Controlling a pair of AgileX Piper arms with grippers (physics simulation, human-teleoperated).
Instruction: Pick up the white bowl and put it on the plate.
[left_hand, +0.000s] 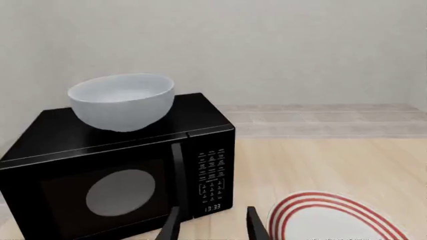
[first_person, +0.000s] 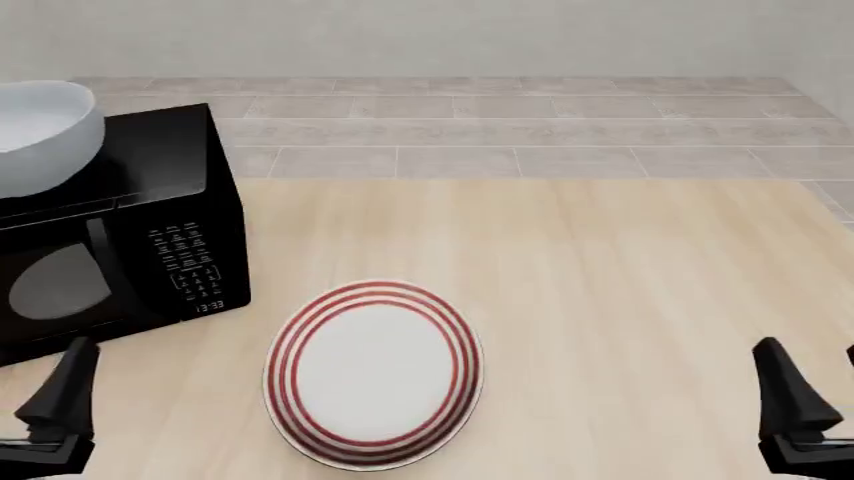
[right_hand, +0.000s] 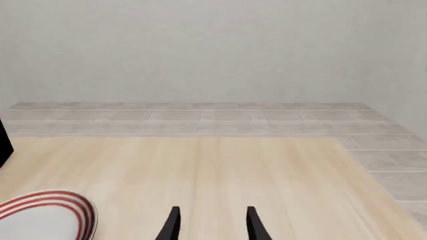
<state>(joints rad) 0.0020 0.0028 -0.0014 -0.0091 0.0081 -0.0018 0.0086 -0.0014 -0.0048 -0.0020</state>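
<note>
Bowl (left_hand: 121, 101): upright atop the microwave (left_hand: 120, 165), plate (first_person: 374, 372) beside it on the surface. Left end effector (left_hand: 212, 225): parted, empty. Advised: rise over the microwave, pinch the near rim.

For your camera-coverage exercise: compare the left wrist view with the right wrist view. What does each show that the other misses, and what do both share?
Only the left wrist view shows the white bowl sitting on top of the black microwave, and the open left gripper. Only the right wrist view shows the open right gripper; it catches merely a sliver of the microwave at its edge. Both show part of the red-ringed plate on the wooden table.
</note>
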